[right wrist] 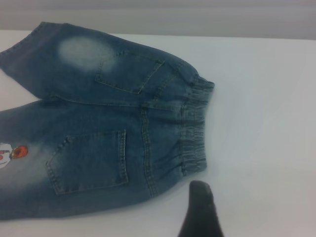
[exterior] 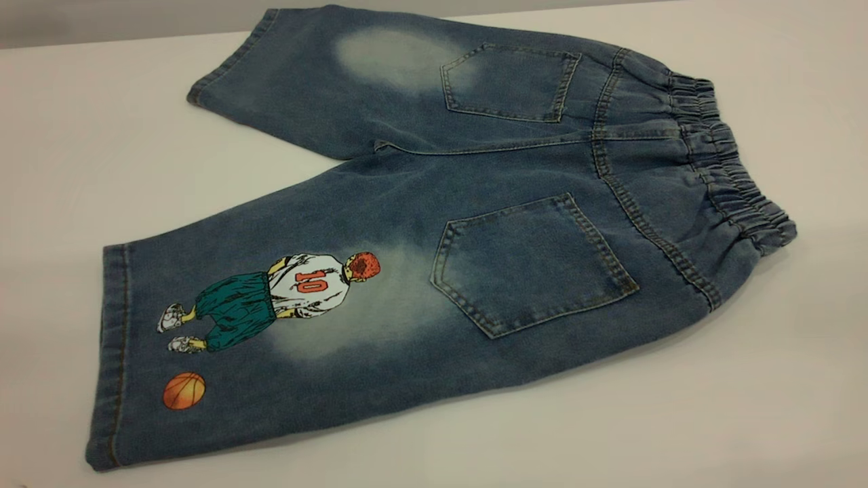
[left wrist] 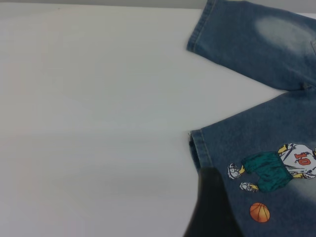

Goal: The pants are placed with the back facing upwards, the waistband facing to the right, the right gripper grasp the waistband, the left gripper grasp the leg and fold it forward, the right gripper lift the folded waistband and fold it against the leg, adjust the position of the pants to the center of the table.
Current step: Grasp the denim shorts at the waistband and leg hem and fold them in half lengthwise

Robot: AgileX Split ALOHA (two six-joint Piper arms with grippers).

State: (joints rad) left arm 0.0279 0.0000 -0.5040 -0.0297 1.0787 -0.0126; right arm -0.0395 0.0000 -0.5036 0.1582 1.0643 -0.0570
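The blue denim pants (exterior: pixel 434 203) lie flat on the white table (exterior: pixel 678 420), back pockets up. The gathered waistband (exterior: pixel 729 176) points right. The leg (exterior: pixel 271 325) with the "10" player print and orange basketball lies nearest the front; the plain leg (exterior: pixel 325 81) lies behind it. Neither gripper shows in the exterior view. In the left wrist view a dark blurred part of my left gripper (left wrist: pixel 212 207) overlaps the hem of the printed leg (left wrist: pixel 276 148). In the right wrist view a dark part of my right gripper (right wrist: pixel 200 210) hangs over bare table just off the waistband's (right wrist: pixel 195 128) near corner.
Bare white table surrounds the pants on all sides but the far one, with wide room left of the leg hems (left wrist: pixel 89 123) and right of the waistband (right wrist: pixel 266 123). The table's far edge (exterior: pixel 81 41) runs under the plain leg.
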